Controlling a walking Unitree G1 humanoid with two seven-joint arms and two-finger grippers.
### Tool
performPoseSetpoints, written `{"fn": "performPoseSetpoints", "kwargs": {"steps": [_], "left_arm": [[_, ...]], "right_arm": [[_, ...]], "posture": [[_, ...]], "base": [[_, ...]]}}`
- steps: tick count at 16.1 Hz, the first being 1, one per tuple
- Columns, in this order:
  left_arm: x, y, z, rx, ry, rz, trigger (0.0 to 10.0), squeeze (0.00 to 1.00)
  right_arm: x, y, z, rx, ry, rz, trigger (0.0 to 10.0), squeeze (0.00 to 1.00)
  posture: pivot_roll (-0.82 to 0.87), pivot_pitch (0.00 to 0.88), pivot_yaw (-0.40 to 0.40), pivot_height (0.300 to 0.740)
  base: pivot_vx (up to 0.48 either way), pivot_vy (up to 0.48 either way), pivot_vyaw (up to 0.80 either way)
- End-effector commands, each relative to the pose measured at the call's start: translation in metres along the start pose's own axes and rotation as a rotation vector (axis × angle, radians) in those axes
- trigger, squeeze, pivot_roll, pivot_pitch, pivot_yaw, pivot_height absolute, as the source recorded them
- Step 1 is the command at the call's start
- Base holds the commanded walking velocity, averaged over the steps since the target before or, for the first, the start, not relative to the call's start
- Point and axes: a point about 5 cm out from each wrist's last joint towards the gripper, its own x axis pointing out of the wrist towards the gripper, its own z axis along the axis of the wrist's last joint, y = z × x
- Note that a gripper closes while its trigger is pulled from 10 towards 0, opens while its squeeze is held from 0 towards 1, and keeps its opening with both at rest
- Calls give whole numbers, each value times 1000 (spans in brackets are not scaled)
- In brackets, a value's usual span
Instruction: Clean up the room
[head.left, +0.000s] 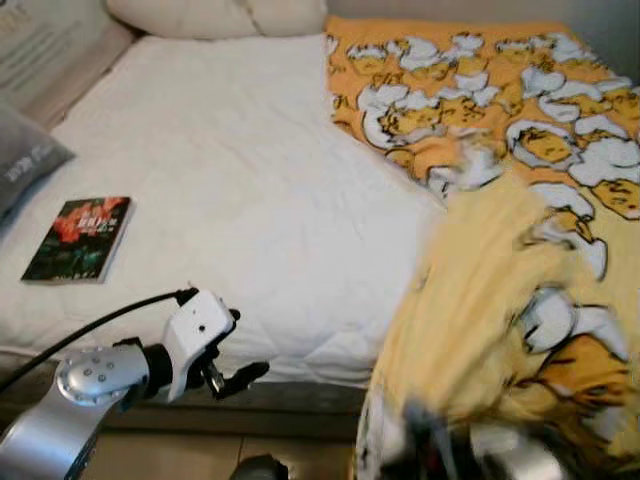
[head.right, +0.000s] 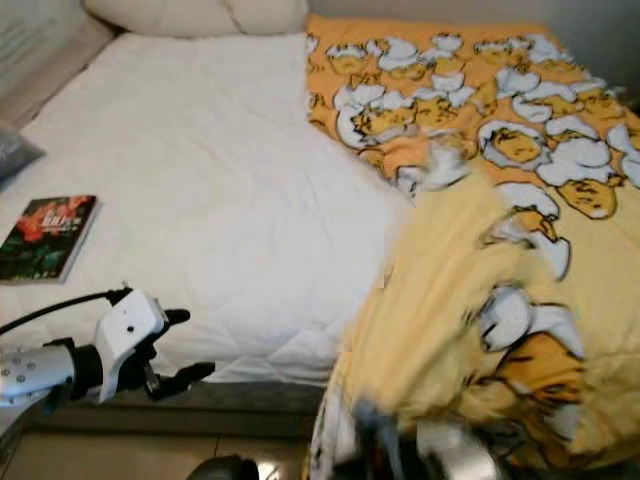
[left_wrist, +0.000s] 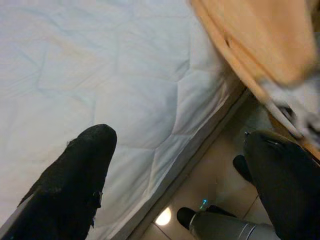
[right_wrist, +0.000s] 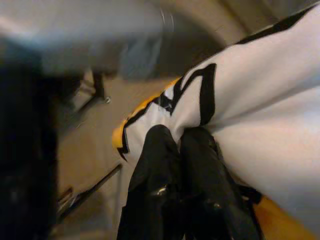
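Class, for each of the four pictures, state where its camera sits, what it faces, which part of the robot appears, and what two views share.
Left eye view: head camera, looking down at the bed, book, yellow blanket; left gripper shows.
Right eye view: the same scene as the left eye view.
Left wrist view: along open black fingers at the mattress edge.
Right wrist view: right gripper shut on the blanket.
Shared: blanket and bed.

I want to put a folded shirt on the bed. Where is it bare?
The white mattress is bare between the book and the yellow blanket. The right side is crowded: the right gripper grips that blanket.
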Motion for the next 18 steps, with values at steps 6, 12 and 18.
{"fn": "performPoseSetpoints", "kwargs": {"steps": [6, 12, 18], "left_arm": [[1, -1, 0, 5, -4, -15, 10000, 380], [2, 3, 1, 4, -8, 2, 10000, 384], [6, 4, 3, 6, -13, 10, 10000, 384]], "right_arm": [[-6, -15, 53, -80, -159, -229, 10000, 1000], [-32, -60, 129, 13, -492, -822, 10000, 1000], [-16, -77, 136, -26, -269, -1180, 10000, 1000]], "posture": [[177, 42, 46, 740], [183, 52, 41, 740], [193, 69, 42, 740]], "base": [[0, 0, 0], [0, 0, 0], [0, 0, 0]]}}
